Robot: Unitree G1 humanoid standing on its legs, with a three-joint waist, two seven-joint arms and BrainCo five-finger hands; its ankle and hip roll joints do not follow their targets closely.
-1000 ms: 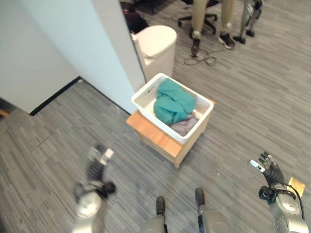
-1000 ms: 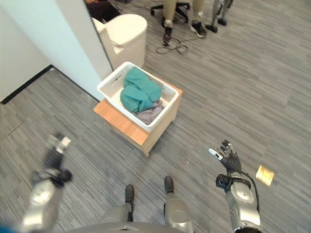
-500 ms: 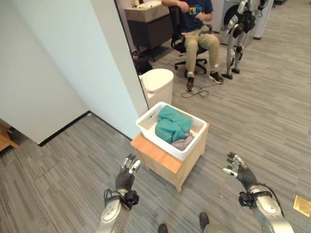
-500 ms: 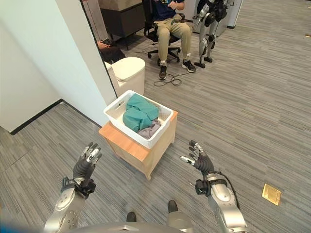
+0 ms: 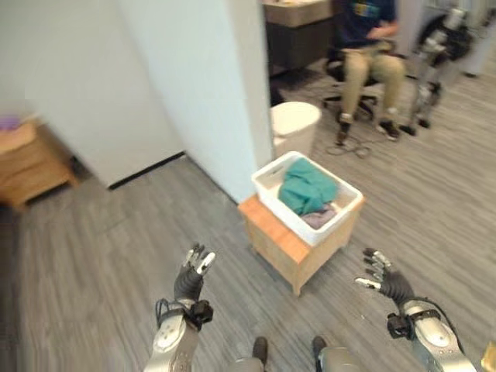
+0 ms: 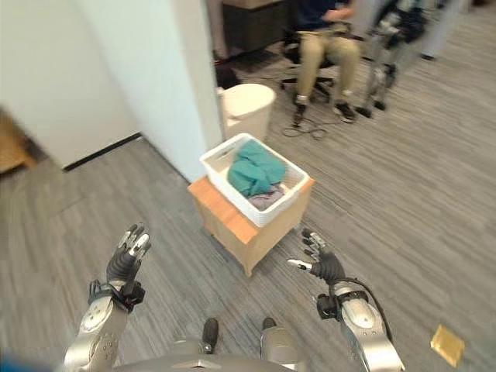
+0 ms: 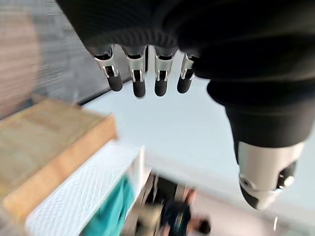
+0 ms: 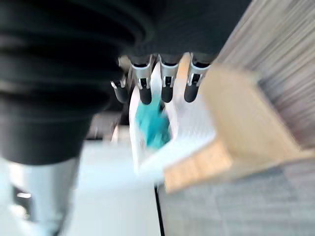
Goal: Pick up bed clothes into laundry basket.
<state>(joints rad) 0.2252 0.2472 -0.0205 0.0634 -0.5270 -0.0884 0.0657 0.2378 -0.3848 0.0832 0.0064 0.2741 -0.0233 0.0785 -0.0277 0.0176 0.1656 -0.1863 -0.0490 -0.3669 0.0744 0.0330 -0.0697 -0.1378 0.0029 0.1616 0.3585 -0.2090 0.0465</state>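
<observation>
Since half a second ago my view has swung: the white laundry basket (image 5: 308,203) now sits at about two o'clock from centre in the left eye view, where earlier it was near the middle, and a wooden cabinet (image 5: 31,159) has come into sight at nine o'clock by the white wall (image 5: 194,85). That is my head turning; the basket has stayed on its small wooden stand (image 5: 288,248).

My left hand (image 5: 188,278) is raised at about seven o'clock, palm away from me, over the grey plank floor (image 5: 101,248). My right hand (image 5: 383,280) is up at about four o'clock, just beside the stand's near corner but apart from it. Both hands have moved, and the right has turned noticeably.

My fingers (image 7: 139,81) on the left are straight and slightly spread, holding nothing; the right ones (image 8: 166,83) are likewise extended and empty.

The teal bed clothes (image 6: 256,169) lie heaped inside the basket, with a grey piece (image 6: 267,198) beside them at the near wall. A white toilet (image 6: 246,108) stands behind the basket at twelve o'clock, and a seated person (image 6: 325,39) is further back.
</observation>
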